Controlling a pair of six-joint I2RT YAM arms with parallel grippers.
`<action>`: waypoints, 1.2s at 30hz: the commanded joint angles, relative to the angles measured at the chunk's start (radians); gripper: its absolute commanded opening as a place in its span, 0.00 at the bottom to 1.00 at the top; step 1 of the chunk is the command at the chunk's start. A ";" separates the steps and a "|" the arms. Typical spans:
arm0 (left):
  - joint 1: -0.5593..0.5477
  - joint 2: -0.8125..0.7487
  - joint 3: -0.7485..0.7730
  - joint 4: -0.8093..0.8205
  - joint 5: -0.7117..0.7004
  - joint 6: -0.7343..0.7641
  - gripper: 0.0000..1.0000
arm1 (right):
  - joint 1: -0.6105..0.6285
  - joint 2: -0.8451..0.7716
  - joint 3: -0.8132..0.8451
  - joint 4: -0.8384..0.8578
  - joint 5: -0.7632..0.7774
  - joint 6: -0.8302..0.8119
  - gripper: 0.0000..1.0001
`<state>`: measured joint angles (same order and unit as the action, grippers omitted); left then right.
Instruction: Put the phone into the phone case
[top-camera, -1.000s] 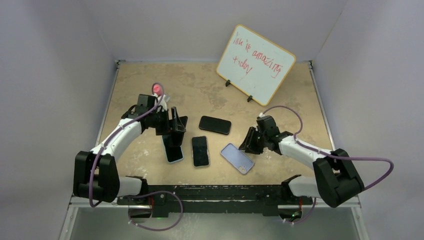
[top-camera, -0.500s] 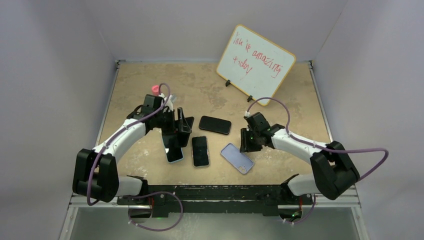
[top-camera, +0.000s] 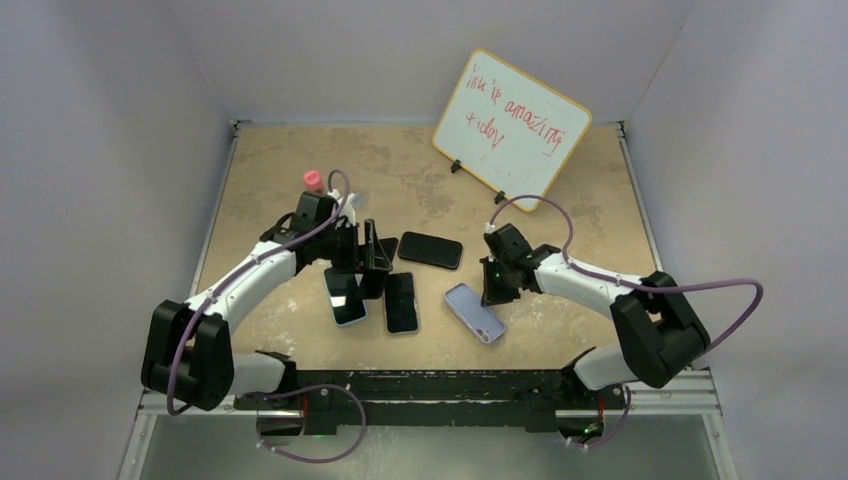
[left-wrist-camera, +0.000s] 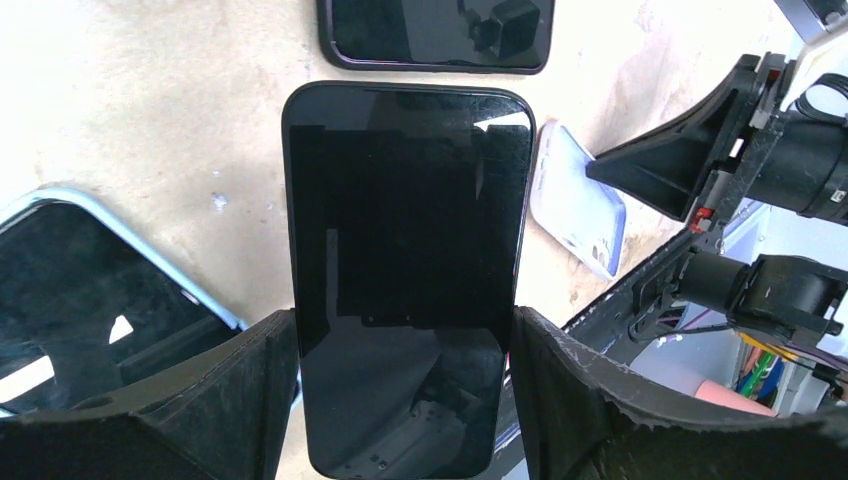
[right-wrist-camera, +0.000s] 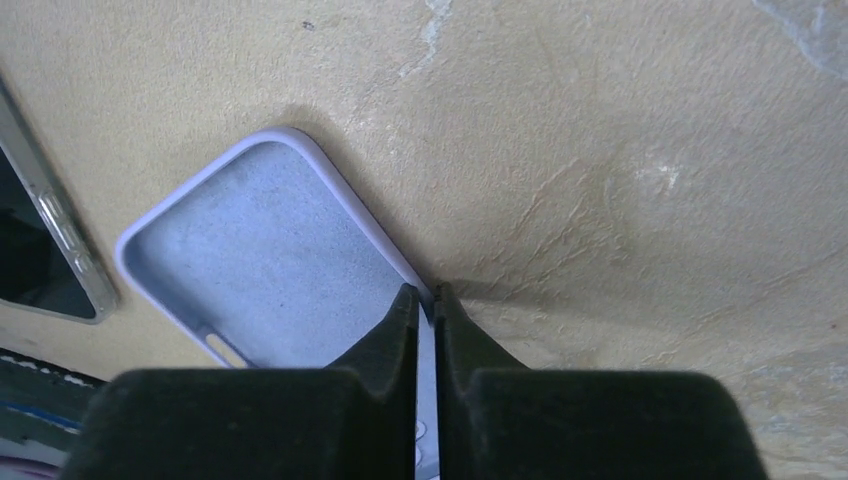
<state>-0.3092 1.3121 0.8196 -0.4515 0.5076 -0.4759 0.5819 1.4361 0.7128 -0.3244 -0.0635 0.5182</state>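
Two grippers are sharing this job, and I am judging it to be the carrying stage. My left gripper (left-wrist-camera: 405, 335) is closed, its fingers (left-wrist-camera: 200, 400) gripping the long edges of the phone (left-wrist-camera: 408, 230), which is held above the table (right-wrist-camera: 600, 150). My right gripper (right-wrist-camera: 427, 295) is pinching closed on one long wall of the lilac phone case (right-wrist-camera: 270, 260), which is lying hollow side up just right of the phone. To do this well, I am thinking I should keep the pads on the phone's long edges and grip evenly so it is not twisting. I should also carry it over level, while the right side is pinning the case flat for one end to go in first. The left wrist view is showing how squarely the fingers are gripping the phone. It also shows a blue-rimmed phone (left-wrist-camera: 80, 290) close on one side and a third phone (left-wrist-camera: 435, 30) beyond. The right wrist view alone is showing the case lip between my fingertips. Only the overhead view is giving the whole layout, including the whiteboard (top-camera: 512, 128) at the back.
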 joint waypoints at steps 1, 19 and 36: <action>-0.059 -0.050 -0.021 0.102 0.011 -0.074 0.19 | 0.008 -0.017 -0.011 -0.009 0.030 0.167 0.00; -0.363 0.069 0.024 0.252 -0.111 -0.224 0.18 | 0.036 -0.137 -0.121 0.062 0.097 0.614 0.05; -0.556 0.212 0.095 0.378 -0.213 -0.314 0.16 | 0.036 -0.541 -0.202 0.124 0.133 0.665 0.45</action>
<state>-0.8440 1.5192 0.8574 -0.1711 0.3168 -0.7498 0.6151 1.0355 0.5713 -0.2810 0.0284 1.1023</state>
